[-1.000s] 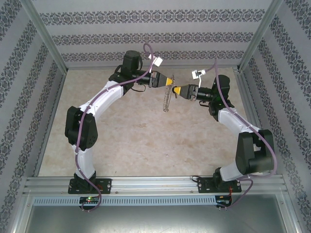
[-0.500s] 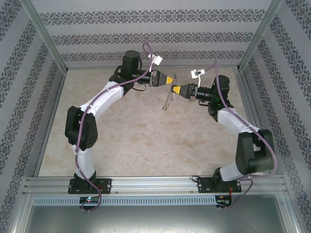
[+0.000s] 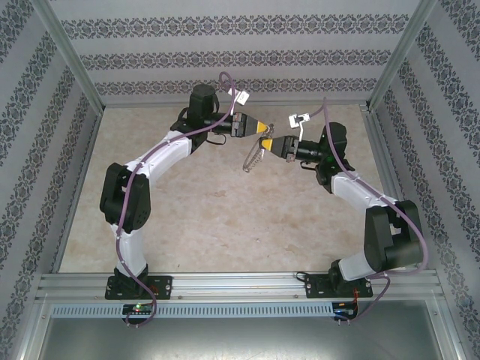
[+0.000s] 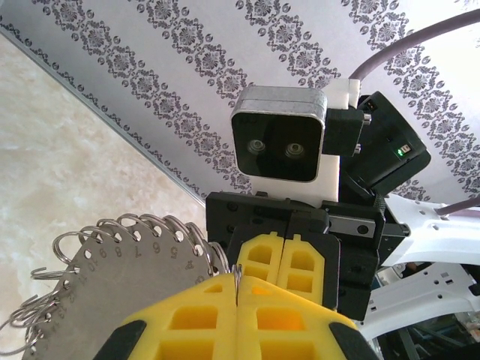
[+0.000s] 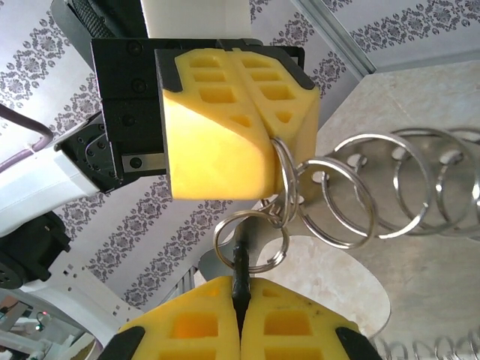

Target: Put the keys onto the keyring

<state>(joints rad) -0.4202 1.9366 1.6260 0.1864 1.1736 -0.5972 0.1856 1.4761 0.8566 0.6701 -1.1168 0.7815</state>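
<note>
1. A pale beige, marble-patterned tabletop (image 3: 217, 225) forms the base of the enclosure.
2. White wallpapered walls (image 3: 240, 52), banded with rows of dark grey floral ornament, close it at the back and on both sides.
3. Slanting silver aluminium posts (image 3: 76, 67) rise at the back corners.
4. A ribbed silver aluminium rail (image 3: 240, 283) runs along the near edge, with a white slotted strip (image 3: 240, 309) just below it and a dull grey metal sheet (image 3: 225, 341) lowest.
5. The light is soft and even.
</note>
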